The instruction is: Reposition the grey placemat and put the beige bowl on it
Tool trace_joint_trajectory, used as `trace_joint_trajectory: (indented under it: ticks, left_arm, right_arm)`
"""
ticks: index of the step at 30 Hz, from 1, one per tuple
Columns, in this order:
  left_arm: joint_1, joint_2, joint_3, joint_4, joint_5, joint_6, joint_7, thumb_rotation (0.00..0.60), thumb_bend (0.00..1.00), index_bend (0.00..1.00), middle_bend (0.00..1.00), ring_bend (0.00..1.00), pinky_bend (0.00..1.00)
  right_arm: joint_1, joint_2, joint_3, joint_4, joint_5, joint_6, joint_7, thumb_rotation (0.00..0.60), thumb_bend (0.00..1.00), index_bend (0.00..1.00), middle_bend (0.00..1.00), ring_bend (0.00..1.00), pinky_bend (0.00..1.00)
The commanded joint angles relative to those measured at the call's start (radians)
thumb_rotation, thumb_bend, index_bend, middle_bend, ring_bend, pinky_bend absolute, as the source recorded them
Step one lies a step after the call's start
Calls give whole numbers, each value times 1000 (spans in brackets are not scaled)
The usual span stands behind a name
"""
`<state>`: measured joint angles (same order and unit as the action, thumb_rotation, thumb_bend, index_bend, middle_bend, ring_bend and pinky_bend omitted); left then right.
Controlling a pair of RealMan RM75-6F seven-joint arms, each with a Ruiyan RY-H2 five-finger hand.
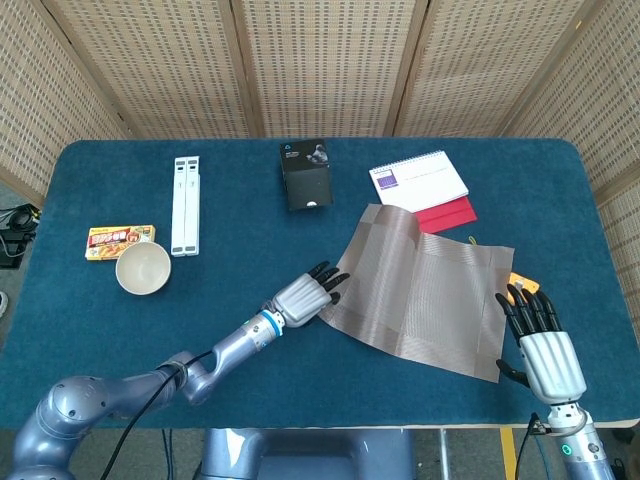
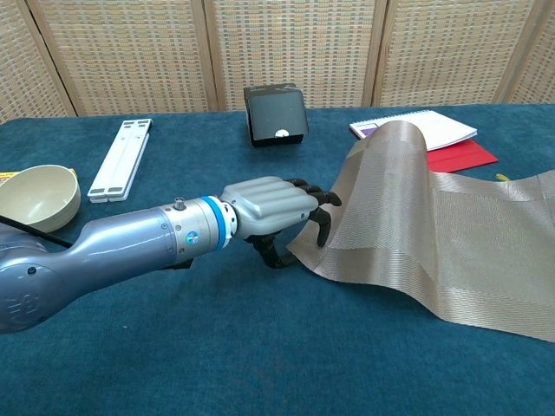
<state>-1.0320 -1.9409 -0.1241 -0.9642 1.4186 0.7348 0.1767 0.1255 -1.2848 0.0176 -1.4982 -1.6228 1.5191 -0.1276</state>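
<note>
Grey placemat [image 2: 434,225] cut off by the chest view's edge at 3 o'clock. Under its raised fold, part of the white notepad [image 2: 416,126] and red folder [image 2: 464,156] hidden. Label on the yellow packet [image 1: 119,241] too small to read. Grip of the left hand's fingers [image 2: 316,201] on the mat's edge unclear.
</note>
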Motion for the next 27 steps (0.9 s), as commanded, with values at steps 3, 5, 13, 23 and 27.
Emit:
trace_joint_trajectory:
  ticks: [3, 5, 13, 23, 27]
  left_arm:
    - [-5, -15, -14, 26, -18, -8, -6, 600, 464, 381, 0, 0, 0]
    - [-8, -23, -17, 38, -22, -11, -11, 600, 465, 392, 0, 0, 0]
    - [-15, -51, -21, 82, -19, -4, -40, 600, 479, 480, 0, 0, 0]
    - [-10, -60, -14, 97, -2, 21, -82, 600, 502, 652, 0, 0, 0]
    - [-6, -53, -9, 86, 8, 36, -89, 600, 515, 692, 0, 0, 0]
  right_arm:
    - [-1, 0, 0, 1, -5, 2, 2, 600, 0, 0, 0, 0, 0]
    - [-1, 0, 0, 1, -5, 3, 2, 600, 0, 0, 0, 0, 0]
    - [-3, 2, 2, 1, -6, 4, 4, 600, 0, 3, 0, 0, 0]
    - [-4, 7, -10, -4, -39, 16, 22, 600, 0, 16, 0, 0, 0]
    - [-6, 9, -12, -5, -49, 24, 25, 600, 0, 15, 0, 0, 0]
